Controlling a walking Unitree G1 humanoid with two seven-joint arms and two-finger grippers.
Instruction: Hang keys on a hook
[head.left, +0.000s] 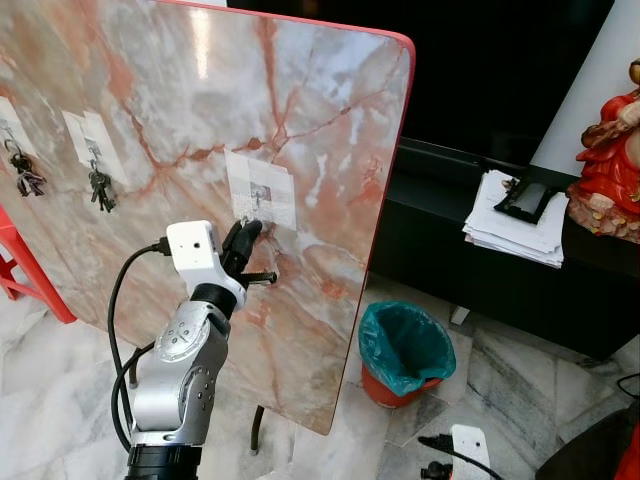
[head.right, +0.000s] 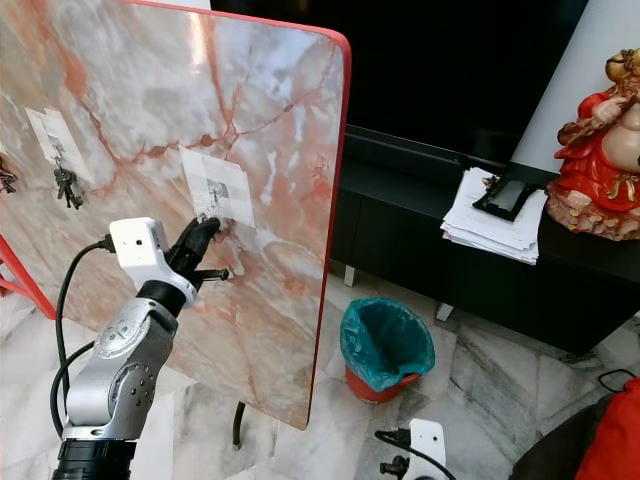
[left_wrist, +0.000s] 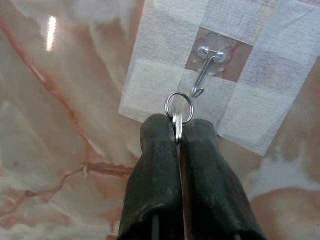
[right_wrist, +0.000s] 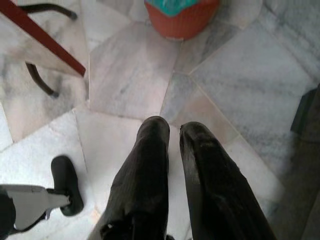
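Marble-patterned board with a red rim stands tilted on the pale stone floor, w/ a dark low cabinet behind it and a bin w/ teal liner beside its lower corner. On the board are three white patches; the two at the robot's far left carry already key bunches. The third patch has a clear stick-on hook w/ a thin wire arm, and it is free.

Left gripper is raised up to this patch. Its two black fingers are pressed together and pinch the keys; the key ring sticks out past the tips, just beside the wire end of the hook and a little below it, not yet over it. Ring looks nearly flat toward the board.

Right gripper hangs idle over the floor, fingers a small gap apart, holding nothing.

Step in hand, as I judge: thread the ring on the wire tip. To do it well, approx. so: lift the ring slightly above the upturned tip, bring its opening in line w/ the tip, move in close to the board, then lower so the wire passes through. Keep the pinch firm until the ring sits at the bend. Go slow; pushing on the wire could peel the stick-on base, and the ring can slide past the tip if it turns edge-on.
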